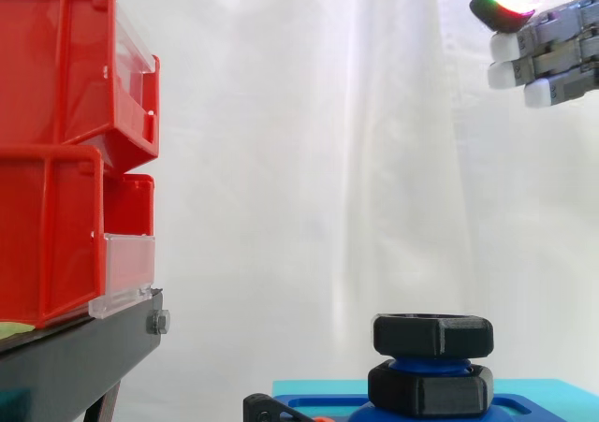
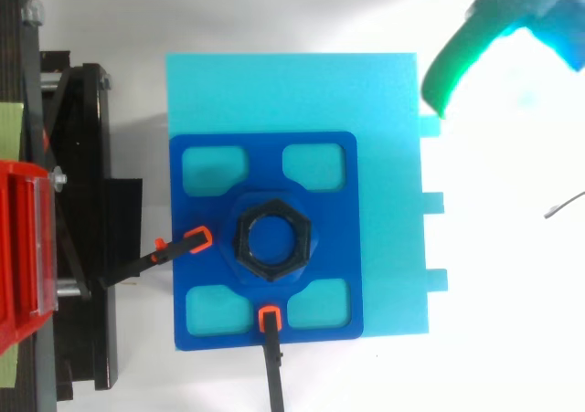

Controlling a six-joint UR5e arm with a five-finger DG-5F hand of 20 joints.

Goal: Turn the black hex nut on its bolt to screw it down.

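One black hex nut (image 1: 432, 335) is sitting high on its blue bolt (image 1: 430, 366), just above a second black hex piece (image 1: 430, 391), in the middle of the blue plate (image 2: 265, 152) on the cyan block (image 2: 292, 92). I'm seeing the hand (image 1: 554, 40) hanging well up and right of it, fingers straight, holding nothing.

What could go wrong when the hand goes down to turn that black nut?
The hand hangs high and off to the side of the black hex nut, so it may descend off-centre and miss it. Two orange-tipped clamps sit close beside the nut; the hand might catch them.
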